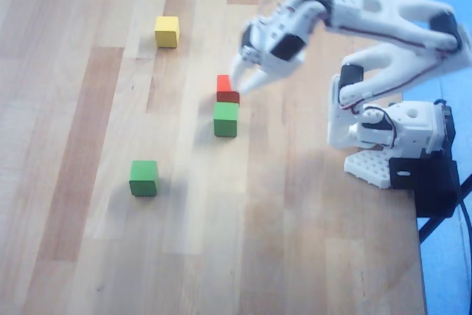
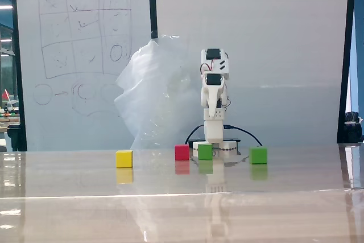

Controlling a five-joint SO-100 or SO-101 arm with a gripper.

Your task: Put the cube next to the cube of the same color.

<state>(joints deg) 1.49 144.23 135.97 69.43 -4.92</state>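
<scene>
In the overhead view, one green cube [image 1: 226, 119] lies mid-table, just below a red cube [image 1: 227, 88] and almost touching it. The other green cube [image 1: 144, 178] lies apart, lower left. My gripper [image 1: 241, 82] hovers just right of and above the red cube, jaws slightly apart and empty. In the fixed view the gripper [image 2: 211, 110] hangs above the table behind the cubes. There one green cube [image 2: 205, 151] sits beside the red cube [image 2: 182, 152], and the other green cube [image 2: 259, 155] sits to the right.
A yellow cube [image 1: 167, 31] lies at the upper left of the overhead view and at the left in the fixed view [image 2: 124, 159]. The arm's base [image 1: 391, 138] stands at the table's right edge. A whiteboard and a plastic sheet [image 2: 151, 95] stand behind.
</scene>
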